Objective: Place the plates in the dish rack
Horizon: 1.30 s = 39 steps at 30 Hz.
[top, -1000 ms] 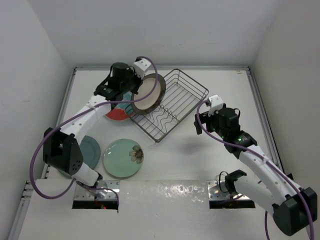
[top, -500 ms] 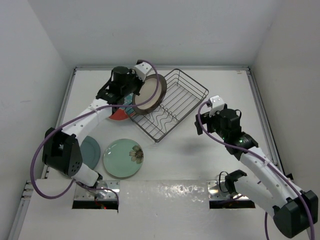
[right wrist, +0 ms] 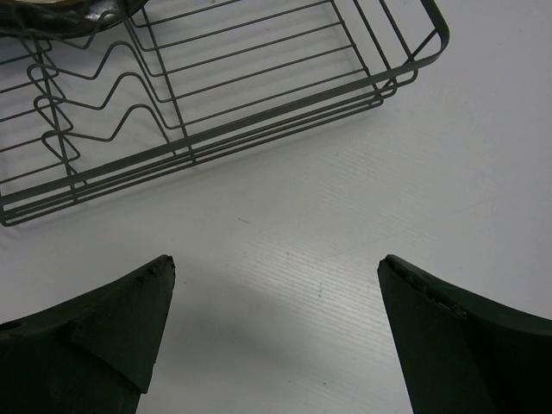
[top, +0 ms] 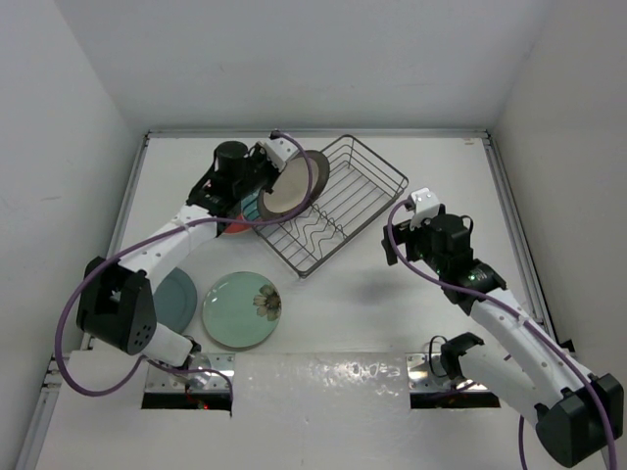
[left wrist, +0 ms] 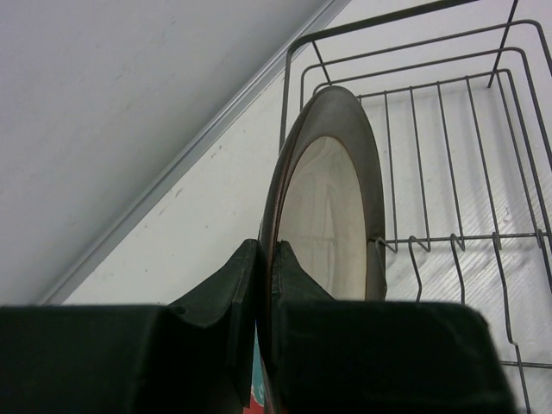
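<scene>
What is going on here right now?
The left tool grips a cream plate with a brown rim, held on edge at the left end of the wire rack, not yet released. The right tool hangs open and empty beside the rack. A green plate and a red plate lie on the table.

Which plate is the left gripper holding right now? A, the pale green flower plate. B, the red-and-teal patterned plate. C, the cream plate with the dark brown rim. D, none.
C: the left gripper is shut on the edge of the cream plate with the dark brown rim, holding it on edge at the dish rack.
</scene>
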Tool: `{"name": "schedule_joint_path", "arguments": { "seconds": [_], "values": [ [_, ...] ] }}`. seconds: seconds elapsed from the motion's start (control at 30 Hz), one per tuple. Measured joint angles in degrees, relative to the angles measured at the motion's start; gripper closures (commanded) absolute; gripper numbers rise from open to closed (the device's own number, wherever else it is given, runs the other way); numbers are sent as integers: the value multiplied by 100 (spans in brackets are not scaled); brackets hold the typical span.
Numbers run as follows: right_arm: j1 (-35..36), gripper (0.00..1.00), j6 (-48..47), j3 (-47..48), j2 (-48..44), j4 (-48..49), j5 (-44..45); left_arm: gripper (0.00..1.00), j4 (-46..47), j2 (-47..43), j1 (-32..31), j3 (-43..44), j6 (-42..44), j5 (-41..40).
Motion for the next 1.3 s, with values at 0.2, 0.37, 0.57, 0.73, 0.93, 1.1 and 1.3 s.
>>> {"name": "schedule_joint_path", "arguments": {
  "seconds": [0.2,0.37,0.57,0.73,0.93,1.1,1.3],
  "values": [
    [0,1,-2,-9,-2,0,0,100,219,151,2,9,-76,181],
    [0,1,-11,-39,-2,-7,2,100,420,566,2,278,-210,361],
    [0,1,-17,-50,-2,-44,4,100,448,1047,2,776,-319,448],
    [0,1,-42,-50,-2,-46,52,97,507,1167,2,813,-260,516],
    [0,1,-59,-50,-2,-44,85,96,525,1390,-105,807,50,494],
    [0,1,-59,-50,0,-44,87,90,544,1390,-127,804,120,518],
    [0,1,-59,-66,0,-48,94,53,66,1390,-101,704,48,625]
  ]
}}
